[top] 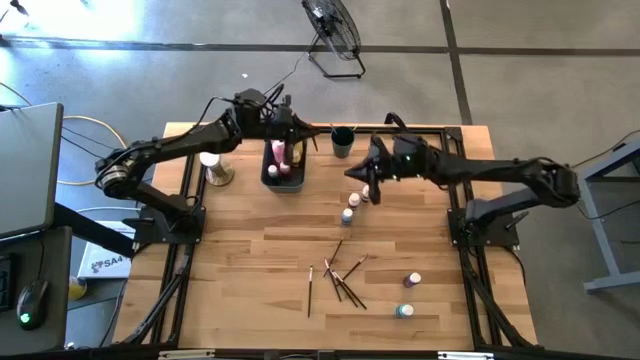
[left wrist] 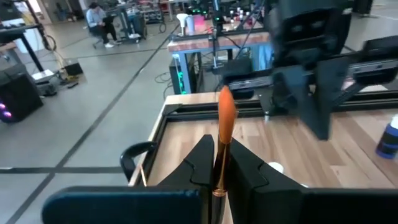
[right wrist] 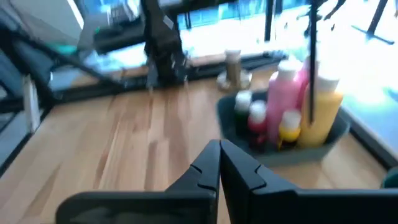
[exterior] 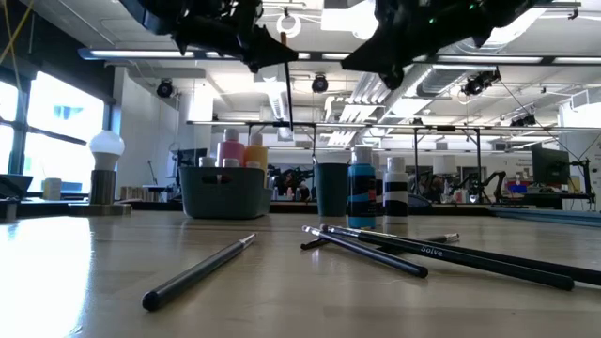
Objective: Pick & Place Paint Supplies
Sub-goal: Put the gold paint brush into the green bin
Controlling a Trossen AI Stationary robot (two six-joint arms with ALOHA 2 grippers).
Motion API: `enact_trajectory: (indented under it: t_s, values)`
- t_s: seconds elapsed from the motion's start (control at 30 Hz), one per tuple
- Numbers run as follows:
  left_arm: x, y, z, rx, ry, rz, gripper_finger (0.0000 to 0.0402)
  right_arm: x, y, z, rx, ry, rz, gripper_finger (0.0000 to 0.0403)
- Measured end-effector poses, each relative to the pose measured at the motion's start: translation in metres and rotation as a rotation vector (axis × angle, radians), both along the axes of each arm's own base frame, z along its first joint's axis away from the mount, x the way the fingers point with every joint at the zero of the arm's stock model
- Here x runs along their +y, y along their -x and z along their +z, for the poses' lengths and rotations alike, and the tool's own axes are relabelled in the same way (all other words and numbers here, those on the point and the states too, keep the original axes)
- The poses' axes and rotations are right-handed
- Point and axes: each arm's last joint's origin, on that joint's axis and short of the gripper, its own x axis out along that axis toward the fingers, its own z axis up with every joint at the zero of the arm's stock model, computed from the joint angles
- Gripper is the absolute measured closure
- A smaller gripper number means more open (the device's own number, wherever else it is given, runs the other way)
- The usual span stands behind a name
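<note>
My left gripper [left wrist: 219,146] is shut on a thin paintbrush [exterior: 287,84] high over the table's far side, between the grey bin [top: 284,165] and the dark cup [top: 342,142]. The bin holds the tall pink bottle [right wrist: 285,93], the yellow bottle [right wrist: 323,109] and small capped bottles. My right gripper [right wrist: 219,162] is shut and holds nothing. It hovers right of the bin, above a row of small paint bottles [top: 355,202]. Several more brushes [top: 340,278] lie flat on the near middle of the table. My left gripper pinches the brush between its two fingers at the metal collar [left wrist: 219,183], just below the orange bristles [left wrist: 225,112]. The fingers reach about level from the table's left, across the brush. The brush stands nearly upright, bristles up. Its dark handle [exterior: 289,113] hangs below, clear of everything.
A white knob on a round tan base [top: 213,170] stands left of the bin. Two small bottles [top: 412,281] [top: 404,311] stand at the near right. A black frame rail [top: 420,128] runs along the far edge.
</note>
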Motion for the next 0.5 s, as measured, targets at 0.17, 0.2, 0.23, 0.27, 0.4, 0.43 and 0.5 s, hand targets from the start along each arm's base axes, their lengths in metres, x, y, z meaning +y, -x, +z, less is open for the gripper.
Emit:
enact_trajectory:
  t_s: [0.17,0.2,0.23,0.27,0.4,0.43,0.5]
  values:
    - [0.010,-0.003,-0.004,-0.030,0.043,-0.041,0.0388,-0.028,-0.018,-0.011,-0.117,0.047,-0.048,0.0400]
    - [0.013,-0.003,-0.008,-0.024,0.066,-0.044,0.0388,-0.032,-0.022,-0.013,-0.138,0.068,-0.053,0.0400]
    - [0.015,-0.004,-0.010,-0.025,0.079,-0.045,0.0388,-0.036,-0.025,-0.016,-0.158,0.082,-0.063,0.0400]
    - [0.016,-0.007,-0.012,-0.035,0.077,-0.052,0.0388,-0.040,-0.027,-0.018,-0.178,0.099,-0.083,0.0400]
    - [0.023,-0.016,-0.023,-0.036,0.100,-0.050,0.0388,-0.047,-0.034,-0.024,-0.209,0.152,-0.190,0.0400]
    - [0.025,-0.018,-0.026,-0.044,0.100,-0.048,0.0388,-0.048,-0.035,-0.025,-0.208,0.156,-0.208,0.0400]
    - [0.026,-0.021,-0.026,-0.068,0.084,-0.049,0.0388,-0.049,-0.036,-0.027,-0.207,0.161,-0.236,0.0400]
